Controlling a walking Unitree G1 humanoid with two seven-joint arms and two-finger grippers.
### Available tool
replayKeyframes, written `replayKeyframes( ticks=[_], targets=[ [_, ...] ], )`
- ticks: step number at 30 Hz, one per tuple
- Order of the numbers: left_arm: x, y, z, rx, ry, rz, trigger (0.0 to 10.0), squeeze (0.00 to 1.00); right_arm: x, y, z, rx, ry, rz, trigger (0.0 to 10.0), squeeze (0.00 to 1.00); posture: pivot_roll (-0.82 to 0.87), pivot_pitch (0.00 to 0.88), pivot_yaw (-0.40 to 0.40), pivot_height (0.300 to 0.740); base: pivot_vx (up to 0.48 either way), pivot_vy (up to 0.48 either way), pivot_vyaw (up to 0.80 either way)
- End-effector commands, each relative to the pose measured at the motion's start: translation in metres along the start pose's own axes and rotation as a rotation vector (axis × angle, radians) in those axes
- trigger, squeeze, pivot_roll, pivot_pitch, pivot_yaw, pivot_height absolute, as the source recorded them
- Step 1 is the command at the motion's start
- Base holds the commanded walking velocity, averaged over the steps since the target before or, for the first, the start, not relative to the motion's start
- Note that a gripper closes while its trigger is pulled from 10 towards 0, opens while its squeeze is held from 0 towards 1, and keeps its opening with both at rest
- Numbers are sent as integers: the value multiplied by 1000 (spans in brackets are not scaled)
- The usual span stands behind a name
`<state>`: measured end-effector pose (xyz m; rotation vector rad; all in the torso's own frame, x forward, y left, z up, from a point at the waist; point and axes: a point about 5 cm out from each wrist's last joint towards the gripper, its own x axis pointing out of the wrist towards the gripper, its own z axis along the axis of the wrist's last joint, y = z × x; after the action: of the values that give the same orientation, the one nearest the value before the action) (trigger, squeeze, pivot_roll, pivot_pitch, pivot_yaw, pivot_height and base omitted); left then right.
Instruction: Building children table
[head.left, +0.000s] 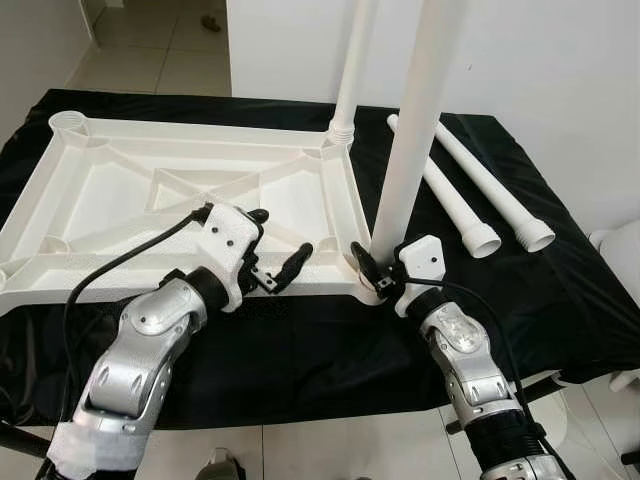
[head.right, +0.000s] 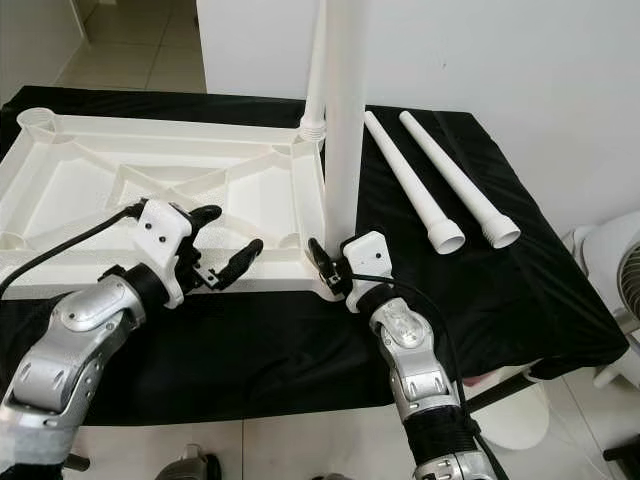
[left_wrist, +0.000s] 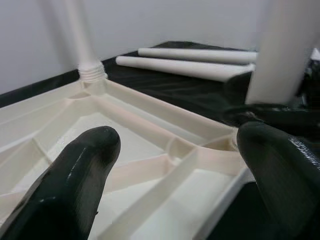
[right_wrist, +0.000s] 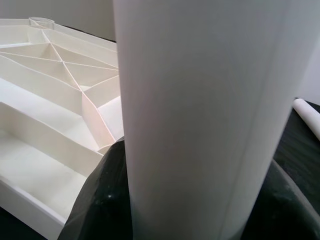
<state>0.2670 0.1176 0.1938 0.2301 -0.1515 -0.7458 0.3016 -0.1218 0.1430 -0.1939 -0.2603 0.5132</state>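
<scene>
A white plastic tabletop (head.left: 130, 190) lies upside down on a black cloth, its ribs facing up. One white leg (head.left: 352, 70) stands screwed into the far right corner. A second leg (head.left: 412, 120) stands upright at the near right corner, and my right gripper (head.left: 375, 268) is shut on its base (right_wrist: 200, 125). My left gripper (head.left: 282, 248) hovers open over the tabletop's near right part, its fingertips (left_wrist: 85, 170) apart with nothing between them. Two loose white legs (head.left: 470, 195) lie side by side on the cloth to the right.
The black cloth (head.left: 560, 280) covers a low surface that ends just before me. A white wall rises behind it. A white round object (head.right: 610, 260) stands on the floor at the far right. Tiled floor (head.left: 140, 50) shows at the back left.
</scene>
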Motion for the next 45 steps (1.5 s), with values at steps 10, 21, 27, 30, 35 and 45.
replayKeyframes(
  ticks=[10,21,27,30,35,45],
  targets=[
    [-2,-33,-10,-5,59,-171,10000,0,-13,3,-16,20,51,60,10000,0,90,108,-75,740,0,0,0],
    [-2,-32,-8,-2,58,-164,10000,0,-18,-1,-24,177,91,20,10000,0,89,113,-71,740,0,0,0],
    [-3,-30,-6,4,58,-156,10000,0,-16,-6,-28,256,115,-33,10000,0,90,114,-72,740,0,0,0],
    [-3,-29,-6,9,58,-150,10000,0,-16,-8,-31,284,141,-60,10000,0,91,114,-73,740,0,0,0],
    [-3,-28,-5,11,57,-146,10000,0,-16,-9,-34,297,154,-83,10000,0,93,112,-75,740,0,0,0],
    [-5,-23,-3,24,55,-117,10000,0,-31,-6,-32,330,41,-169,10000,0,97,111,-79,740,0,0,0]
  ],
)
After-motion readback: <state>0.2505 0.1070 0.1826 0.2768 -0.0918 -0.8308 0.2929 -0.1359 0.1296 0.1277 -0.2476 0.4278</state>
